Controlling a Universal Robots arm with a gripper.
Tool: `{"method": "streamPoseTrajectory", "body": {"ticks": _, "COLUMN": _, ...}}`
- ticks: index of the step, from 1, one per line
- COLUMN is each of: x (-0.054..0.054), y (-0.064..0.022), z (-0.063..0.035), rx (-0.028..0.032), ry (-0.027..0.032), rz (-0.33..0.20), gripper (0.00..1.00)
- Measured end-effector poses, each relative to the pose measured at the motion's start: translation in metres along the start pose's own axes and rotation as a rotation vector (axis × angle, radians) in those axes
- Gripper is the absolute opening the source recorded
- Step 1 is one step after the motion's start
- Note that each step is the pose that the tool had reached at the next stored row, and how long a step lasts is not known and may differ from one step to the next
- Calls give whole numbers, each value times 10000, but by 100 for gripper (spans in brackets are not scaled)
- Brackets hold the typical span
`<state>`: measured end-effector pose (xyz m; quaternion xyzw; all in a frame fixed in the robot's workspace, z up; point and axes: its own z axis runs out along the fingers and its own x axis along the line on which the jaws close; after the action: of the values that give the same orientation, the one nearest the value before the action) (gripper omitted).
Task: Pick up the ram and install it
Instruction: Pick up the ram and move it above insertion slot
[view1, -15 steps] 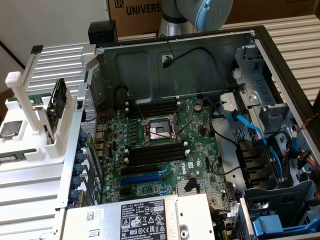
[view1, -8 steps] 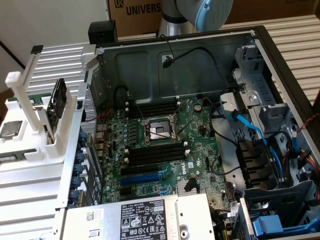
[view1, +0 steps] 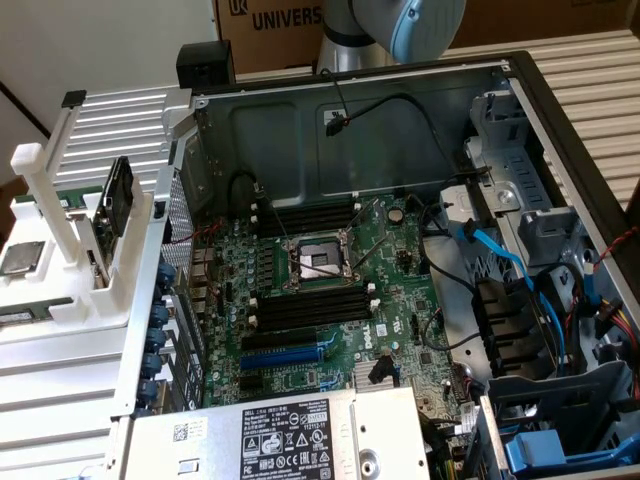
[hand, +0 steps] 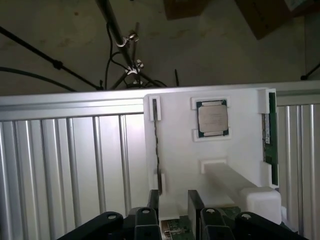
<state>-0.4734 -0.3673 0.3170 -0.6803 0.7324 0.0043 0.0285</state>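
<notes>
On the exterior view's left, a ribbed aluminium table (view1: 60, 400) carries a white plastic holder (view1: 62, 228) with upright posts. A square silver processor chip (view1: 22, 258) lies in it. A flat dark card (view1: 120, 195) stands on edge close beside the perforated wall of the computer case.

In the wrist view, the long, thin, dark green ram stick (hand: 270, 135) with its small pale label lies in a groove along one long edge of that holder. The processor chip sits between it and a narrow slot on the opposite edge. The black two-fingered gripper (hand: 175, 195) hangs over the holder's near end, fingers (hand: 154, 200) apart. The ram lies off to one side, not between them, with a thick white post of the holder in the way. A scrap of green board (hand: 175, 229) shows in the gap; whether it is touched cannot be told.

Further right in the exterior view, the open steel computer case (view1: 300, 120) lies with its side off, so the green motherboard (view1: 390, 250) is free from above. Long black memory slots (view1: 310, 305) flank the metal-framed processor socket (view1: 318, 262), with a blue expansion slot (view1: 285, 355) nearer the grey power supply (view1: 300, 440). A black looped cable (view1: 243, 185) sits at the far slots' end. At the right, blue data cables (view1: 500, 250) and a grey drive cage (view1: 530, 200) crowd the board's edge.
</notes>
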Motion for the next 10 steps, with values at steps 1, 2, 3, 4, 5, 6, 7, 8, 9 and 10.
{"method": "streamPoseTrajectory", "body": {"ticks": 1, "x": 1, "y": 1, "z": 19, "rx": 0, "ry": -4, "rz": 0, "gripper": 36}}
{"method": "streamPoseTrajectory", "body": {"ticks": 2, "x": 2, "y": 1, "z": 38, "rx": 0, "ry": -8, "rz": 0, "gripper": 36}}
{"method": "streamPoseTrajectory", "body": {"ticks": 3, "x": 3, "y": 2, "z": 54, "rx": -2, "ry": -10, "rz": 0, "gripper": 36}}
{"method": "streamPoseTrajectory", "body": {"ticks": 4, "x": 4, "y": 3, "z": 90, "rx": -3, "ry": -16, "rz": 1, "gripper": 36}}
{"method": "streamPoseTrajectory", "body": {"ticks": 5, "x": 5, "y": 4, "z": 109, "rx": -2, "ry": -18, "rz": 1, "gripper": 36}}
{"method": "streamPoseTrajectory", "body": {"ticks": 6, "x": 6, "y": 5, "z": 127, "rx": -2, "ry": -19, "rz": 0, "gripper": 36}}
{"method": "streamPoseTrajectory", "body": {"ticks": 7, "x": 8, "y": 8, "z": 146, "rx": -1, "ry": -21, "rz": 0, "gripper": 36}}
{"method": "streamPoseTrajectory", "body": {"ticks": 8, "x": 10, "y": 11, "z": 164, "rx": -1, "ry": -21, "rz": -1, "gripper": 36}}
{"method": "streamPoseTrajectory", "body": {"ticks": 9, "x": 11, "y": 15, "z": 182, "rx": -2, "ry": -22, "rz": -1, "gripper": 36}}
{"method": "streamPoseTrajectory", "body": {"ticks": 10, "x": 13, "y": 20, "z": 199, "rx": -2, "ry": -22, "rz": 0, "gripper": 36}}
